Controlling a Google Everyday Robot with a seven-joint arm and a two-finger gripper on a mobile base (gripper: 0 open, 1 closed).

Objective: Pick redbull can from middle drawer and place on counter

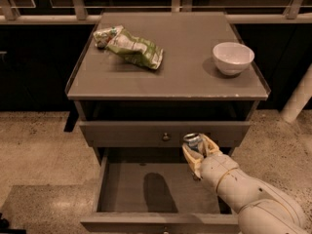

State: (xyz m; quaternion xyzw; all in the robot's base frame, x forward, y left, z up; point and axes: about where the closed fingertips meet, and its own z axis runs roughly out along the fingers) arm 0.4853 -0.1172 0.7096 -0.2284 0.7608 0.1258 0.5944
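Observation:
The redbull can is a slim dark blue and silver can with a shiny top. My gripper is shut on it and holds it upright above the right side of the open middle drawer, in front of the shut upper drawer's face. The drawer's grey floor shows my arm's shadow. The counter is the flat grey cabinet top above, with a pale chipped front edge.
A green and white snack bag lies on the counter's back left. A white bowl stands at its right. The upper drawer with a small knob is shut. Speckled floor surrounds the cabinet; a white post stands at the right.

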